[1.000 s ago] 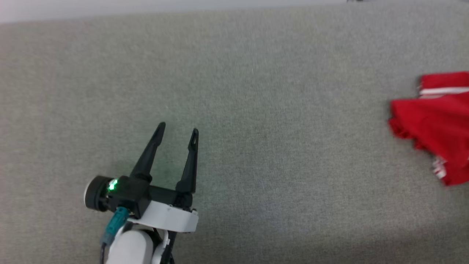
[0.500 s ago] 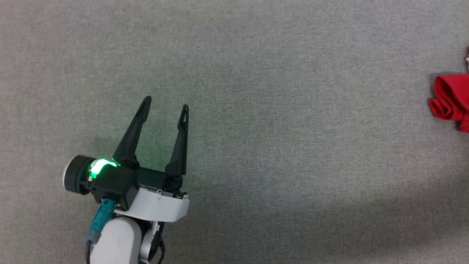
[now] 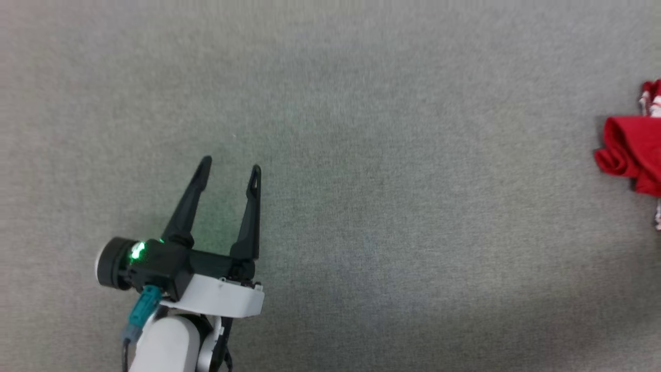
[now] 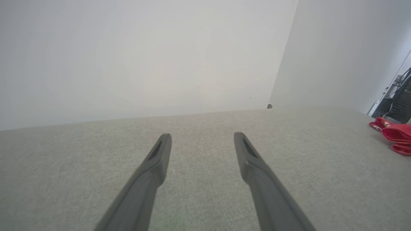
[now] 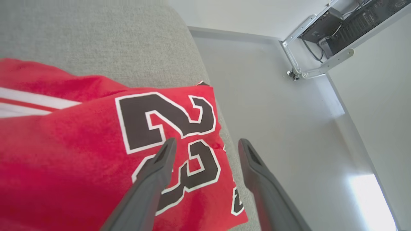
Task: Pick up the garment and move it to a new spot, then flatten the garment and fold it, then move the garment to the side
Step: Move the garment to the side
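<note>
garment [image 3: 627, 155] lies bunched at the far right of the grey fabric-covered worktop [image 3: 361, 155], near its rounded rim. judged light, limp and unlikely to slide on the weave, so best pinched at a hem or shoulder edge, not the printed middle. right gripper [image 5: 206, 142] hangs over the "23", fingers spread wide and empty; left gripper [image 3: 231, 164] also wide open and empty, well apart from the cloth; pale floor [image 5: 289, 112] and white wall [image 4: 144, 57] lie beyond.
</note>
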`<state>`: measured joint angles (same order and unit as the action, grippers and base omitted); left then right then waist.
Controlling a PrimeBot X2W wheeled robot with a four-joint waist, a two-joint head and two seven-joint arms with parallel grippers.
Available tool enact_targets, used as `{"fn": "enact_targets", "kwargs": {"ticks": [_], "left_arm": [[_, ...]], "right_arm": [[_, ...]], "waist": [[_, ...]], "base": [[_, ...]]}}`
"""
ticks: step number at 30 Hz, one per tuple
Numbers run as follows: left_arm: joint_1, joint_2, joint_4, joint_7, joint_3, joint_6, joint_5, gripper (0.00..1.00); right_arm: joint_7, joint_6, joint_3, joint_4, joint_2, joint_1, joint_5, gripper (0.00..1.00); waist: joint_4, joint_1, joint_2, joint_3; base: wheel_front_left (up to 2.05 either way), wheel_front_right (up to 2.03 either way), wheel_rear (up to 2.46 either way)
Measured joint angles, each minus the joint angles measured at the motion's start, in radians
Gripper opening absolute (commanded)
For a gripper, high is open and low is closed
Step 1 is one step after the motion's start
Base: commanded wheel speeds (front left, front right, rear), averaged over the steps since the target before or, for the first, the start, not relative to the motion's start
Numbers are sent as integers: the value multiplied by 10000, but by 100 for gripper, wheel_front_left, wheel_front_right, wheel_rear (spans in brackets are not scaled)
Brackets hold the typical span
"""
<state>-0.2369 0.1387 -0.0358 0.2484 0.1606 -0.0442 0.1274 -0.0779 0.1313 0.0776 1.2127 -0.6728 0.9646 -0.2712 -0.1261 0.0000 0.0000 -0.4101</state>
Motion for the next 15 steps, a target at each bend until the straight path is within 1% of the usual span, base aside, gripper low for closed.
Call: {"fn": "enact_targets", "kwargs": {"ticks": [3, 5, 8, 10, 11, 13, 15], "left_arm": [[33, -69, 426, 75, -33, -17, 140, 100], [147, -98, 713, 113, -105, -42, 240, 100], [263, -58, 1145, 117, -290, -58, 282, 100], [346, 17, 1310, 128, -416, -58, 276, 100], [396, 25, 1379, 130, -502, -56, 265, 100], [541, 27, 1553, 130, -644, -27, 267, 100], [724, 29, 1766, 132, -773, -27, 282, 100]], "right_arm": [[209, 0, 178, 54, 148, -110, 48, 100], [320, 0, 360, -58, 552, -303, -75, 100], [742, 2, 1246, -802, 1290, -950, -324, 100], [993, 2, 1755, -1237, 1480, -1418, -539, 100], [1101, 2, 1927, -1452, 1540, -1646, -828, 100], [1310, 2, 2148, -1827, 1733, -2058, -1342, 100], [1574, 2, 2314, -2105, 1929, -2414, -1536, 100]], "waist": [[20, 0, 0, 413], [38, 0, 0, 721], [69, 0, 0, 1224], [84, -1, 0, 1563], [91, 0, 0, 1741], [102, 0, 0, 2087], [112, 0, 0, 2443]], "base": [[0, 0, 0], [0, 0, 0], [0, 0, 0], [0, 0, 0], [0, 0, 0], [0, 0, 0], [0, 0, 0]]}}
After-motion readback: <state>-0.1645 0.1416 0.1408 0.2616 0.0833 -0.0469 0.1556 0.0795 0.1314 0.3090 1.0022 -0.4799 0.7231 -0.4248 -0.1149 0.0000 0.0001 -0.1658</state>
